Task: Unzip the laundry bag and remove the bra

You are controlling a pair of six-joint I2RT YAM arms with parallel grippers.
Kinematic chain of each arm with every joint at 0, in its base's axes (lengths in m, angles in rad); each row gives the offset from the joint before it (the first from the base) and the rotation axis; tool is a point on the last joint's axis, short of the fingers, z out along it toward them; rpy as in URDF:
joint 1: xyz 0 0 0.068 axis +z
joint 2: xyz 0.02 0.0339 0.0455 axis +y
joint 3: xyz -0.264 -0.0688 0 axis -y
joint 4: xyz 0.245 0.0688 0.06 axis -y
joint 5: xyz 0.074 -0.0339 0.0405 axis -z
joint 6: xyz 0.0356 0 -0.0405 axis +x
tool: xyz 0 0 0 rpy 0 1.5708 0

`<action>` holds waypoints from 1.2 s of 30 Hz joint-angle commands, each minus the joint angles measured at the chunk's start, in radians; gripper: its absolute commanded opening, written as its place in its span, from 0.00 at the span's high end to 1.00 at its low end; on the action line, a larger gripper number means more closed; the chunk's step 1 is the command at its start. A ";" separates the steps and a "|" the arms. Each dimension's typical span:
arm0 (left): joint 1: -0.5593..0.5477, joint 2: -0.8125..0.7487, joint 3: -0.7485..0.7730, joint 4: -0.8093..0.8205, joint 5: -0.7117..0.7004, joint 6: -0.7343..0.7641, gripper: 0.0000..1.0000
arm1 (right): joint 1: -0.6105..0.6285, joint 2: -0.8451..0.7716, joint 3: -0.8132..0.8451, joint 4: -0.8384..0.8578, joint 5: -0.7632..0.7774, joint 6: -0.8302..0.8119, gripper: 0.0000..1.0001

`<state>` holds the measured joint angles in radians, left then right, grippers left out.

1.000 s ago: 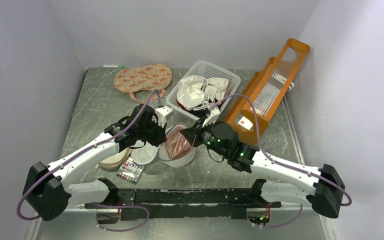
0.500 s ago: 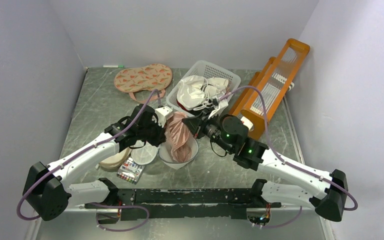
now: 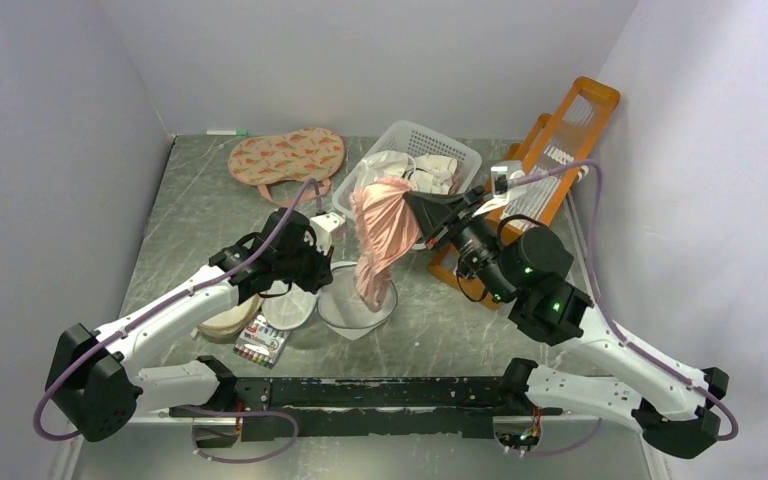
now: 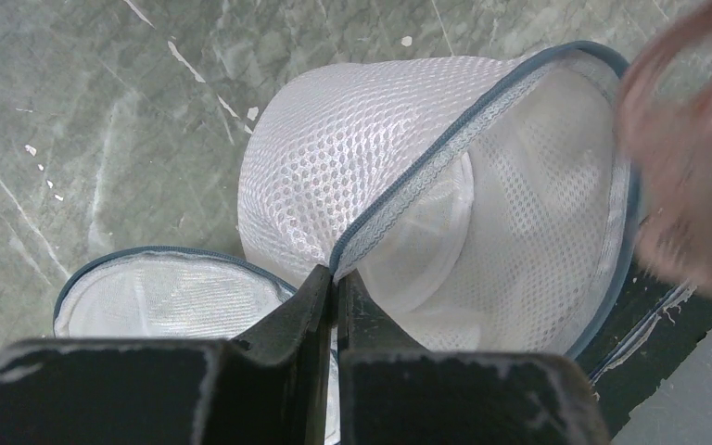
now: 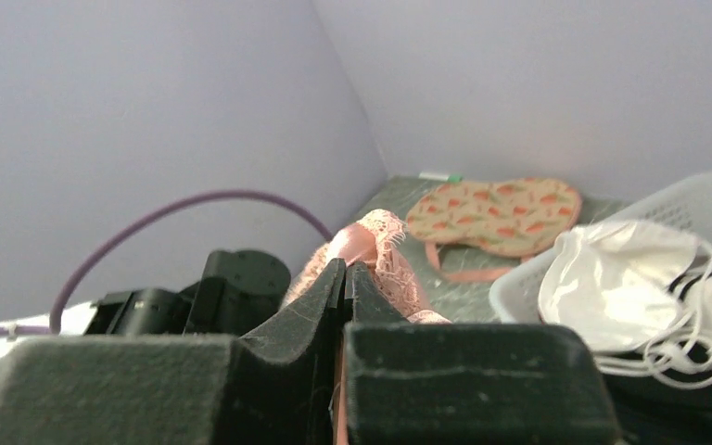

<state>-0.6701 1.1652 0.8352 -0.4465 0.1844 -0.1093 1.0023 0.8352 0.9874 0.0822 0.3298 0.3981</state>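
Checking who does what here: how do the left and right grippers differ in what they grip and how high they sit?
The left gripper pinches the dark zipper rim of the laundry bag; the right gripper pinches the lace edge of the bra. The left gripper sits low by the table; the right gripper is raised, so the bra hangs down to the bag's open mouth. Both are shut on fabric.

My tabletop (image 3: 200, 200) is grey-green and marbled, streaked with white scratches. Plain pale lilac walls box it in: a back wall (image 3: 380, 60) at its far edge, a left wall (image 3: 50, 150) and a right wall (image 3: 710, 150). Soft, even light.
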 commanded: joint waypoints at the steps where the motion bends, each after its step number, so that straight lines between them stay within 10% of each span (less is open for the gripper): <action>1: 0.000 0.002 0.033 0.005 0.003 0.003 0.87 | -0.003 0.022 0.109 0.000 0.080 -0.112 1.00; 15: 0.000 0.016 0.032 0.003 0.005 0.003 0.87 | -0.104 0.341 0.292 0.264 0.322 -0.451 1.00; 36: -0.002 -0.019 0.029 0.001 -0.009 -0.002 0.86 | -0.378 1.090 0.445 -0.010 0.183 -0.172 0.98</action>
<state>-0.6701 1.1770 0.8368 -0.4488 0.1822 -0.1093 0.6350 1.8721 1.3098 0.1730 0.5316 0.1661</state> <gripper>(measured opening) 0.136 0.006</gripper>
